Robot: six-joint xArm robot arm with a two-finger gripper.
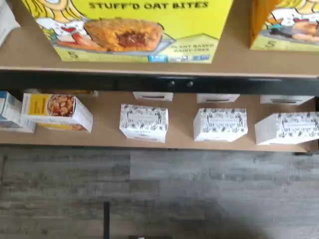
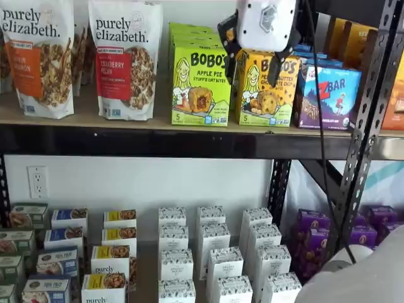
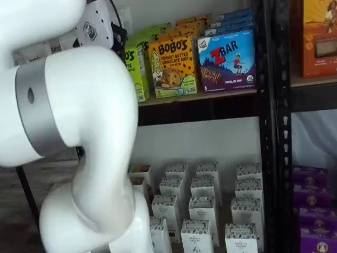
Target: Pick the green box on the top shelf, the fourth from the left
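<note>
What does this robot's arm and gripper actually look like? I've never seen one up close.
The arm is thick, rounded and glossy white, with a grey metal band around one joint. The gripper has a white boxy body with a small grey emblem and black fingers below it. A thin black cable hangs down beside it. In a shelf view, a round white wrist part carries a dark logo.

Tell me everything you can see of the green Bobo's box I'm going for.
The green box is a lime-green cardboard carton reading "BOBO'S Apple Pie", with a cartoon girl and a pastry picture. It stands upright at the front edge of the top shelf, first of a row of identical cartons behind it. A granola bag stands on one side, the yellow Bobo's box on the other. The claw hangs before the yellow box, not touching the green one.
</note>
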